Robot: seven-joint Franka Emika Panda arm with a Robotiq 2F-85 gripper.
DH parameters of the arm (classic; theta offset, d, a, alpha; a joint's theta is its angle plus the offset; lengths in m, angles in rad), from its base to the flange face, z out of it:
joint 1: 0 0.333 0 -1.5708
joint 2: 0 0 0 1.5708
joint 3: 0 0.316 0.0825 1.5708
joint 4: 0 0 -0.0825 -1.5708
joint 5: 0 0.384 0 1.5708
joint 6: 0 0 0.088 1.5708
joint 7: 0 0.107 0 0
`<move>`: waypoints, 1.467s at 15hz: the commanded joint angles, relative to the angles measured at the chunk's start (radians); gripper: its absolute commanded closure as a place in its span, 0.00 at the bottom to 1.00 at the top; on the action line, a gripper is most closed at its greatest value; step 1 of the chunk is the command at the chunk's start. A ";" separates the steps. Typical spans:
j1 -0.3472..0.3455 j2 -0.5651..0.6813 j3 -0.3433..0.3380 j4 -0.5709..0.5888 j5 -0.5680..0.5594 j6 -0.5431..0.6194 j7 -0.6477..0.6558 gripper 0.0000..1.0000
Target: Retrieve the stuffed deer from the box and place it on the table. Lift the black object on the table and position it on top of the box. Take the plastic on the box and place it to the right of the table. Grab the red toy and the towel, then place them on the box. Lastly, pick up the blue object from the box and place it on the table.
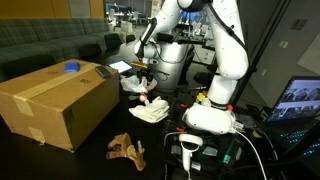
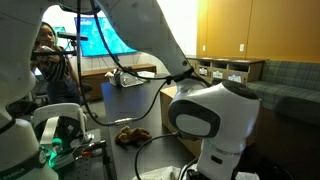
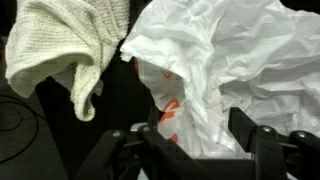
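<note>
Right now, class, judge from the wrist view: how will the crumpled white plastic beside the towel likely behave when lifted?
The white plastic is thin and deeply creased, so it will probably hang limp and collapse when pinched. It looks light for its bulk. Its edge seems to meet the towel, so that may drag along.

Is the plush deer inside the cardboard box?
No, the stuffed deer lies on the dark table, outside the box.

— Where do your exterior views stand?
— An exterior view faces the arm (image 1: 215, 60) across the desk (image 1: 90, 162), with the box (image 1: 60, 100) at the side. An exterior view sits close against the arm (image 2: 215, 115). Both share the stuffed deer (image 1: 127, 150) (image 2: 132, 134).
— And your wrist view?
— It looks past the end effector (image 3: 198, 135), very near the plastic (image 3: 230, 60) and towel (image 3: 60, 45).
</note>
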 commanded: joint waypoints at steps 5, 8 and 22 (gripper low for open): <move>0.169 -0.183 -0.067 -0.249 -0.168 0.020 0.233 0.00; 0.222 -0.247 -0.053 -0.337 -0.234 0.040 0.313 0.00; 0.276 -0.428 -0.020 -0.513 -0.598 0.278 0.741 0.00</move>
